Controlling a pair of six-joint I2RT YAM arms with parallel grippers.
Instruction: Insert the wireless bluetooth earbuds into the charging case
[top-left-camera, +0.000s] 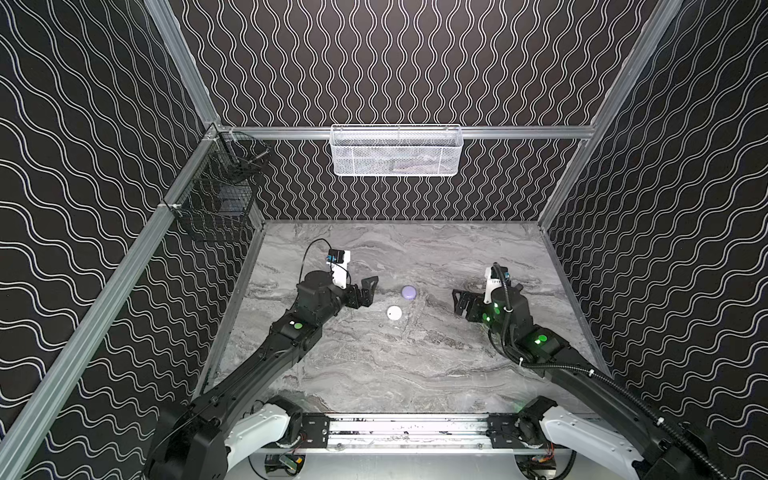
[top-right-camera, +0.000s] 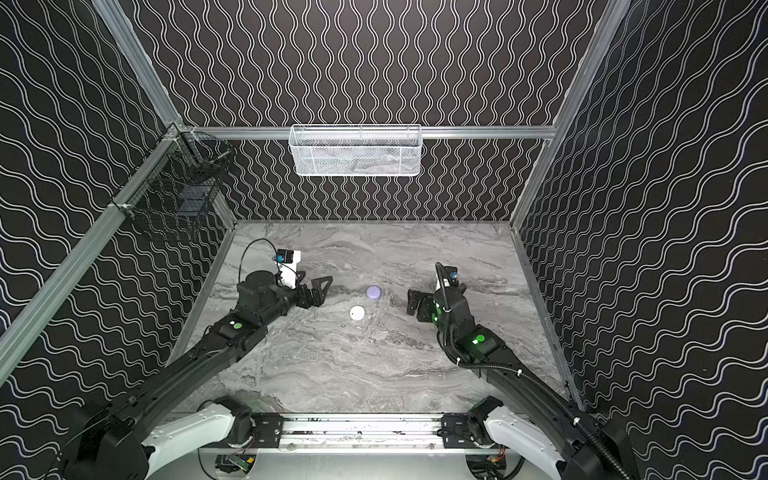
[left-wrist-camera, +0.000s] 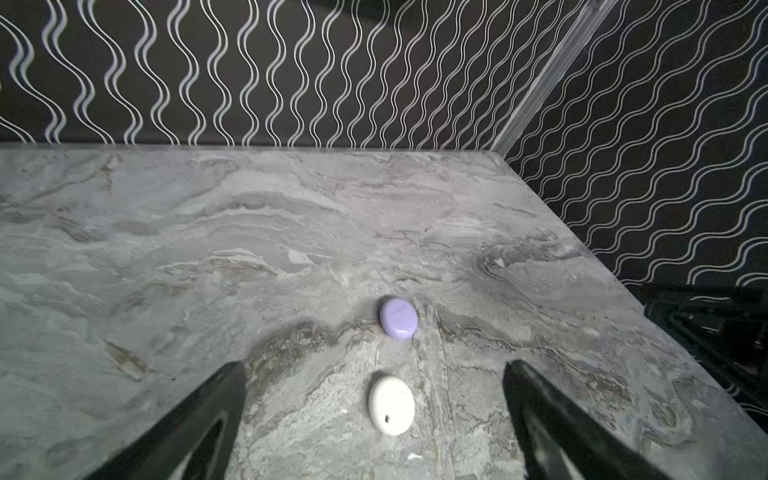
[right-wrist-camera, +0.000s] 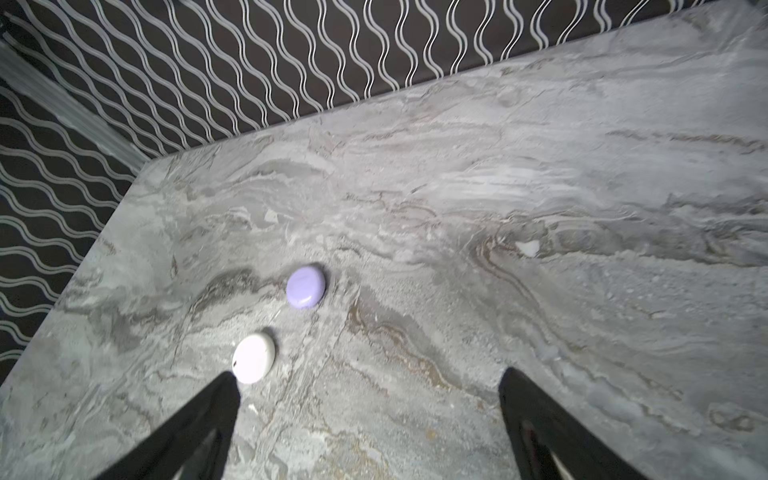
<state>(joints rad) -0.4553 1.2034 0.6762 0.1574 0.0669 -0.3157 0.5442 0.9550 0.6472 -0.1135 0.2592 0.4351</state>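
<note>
Both pincers are wide open & empty. My left gripper (top-left-camera: 371, 291) hangs just left of the cases, above the table (top-left-camera: 374, 374). My right gripper (top-left-camera: 457, 302) is further off on the right, jaws pointing in toward them.

Task things: the lavender case (top-left-camera: 409, 292) lies mid-table. The white case (top-left-camera: 394, 312) is just nearer & a touch left of it, close but not touching. Both lids are down, cases flat on the marble. In the left wrist view the white case lies btw my open fingers (left-wrist-camera: 232, 386), w/ the lavender one beyond.

Earbuds: none in view anywhere on the table, in any cam. Whether they're inside the shut cases, can't tell.

Step, my read: both arms on the move w/ nothing in hand. Either the buds are in & lids closed, or the cases need opening first.

Next move, if it's opening: left goes down onto the white case, since it's lined up already. Jaws should narrow to pinch the base at its sides, while right comes across to lift the lid at the seam. The cases look small, smooth & rounded, so I expect slip. That calls for a slow, square approach w/o nudging the lavender one.
</note>
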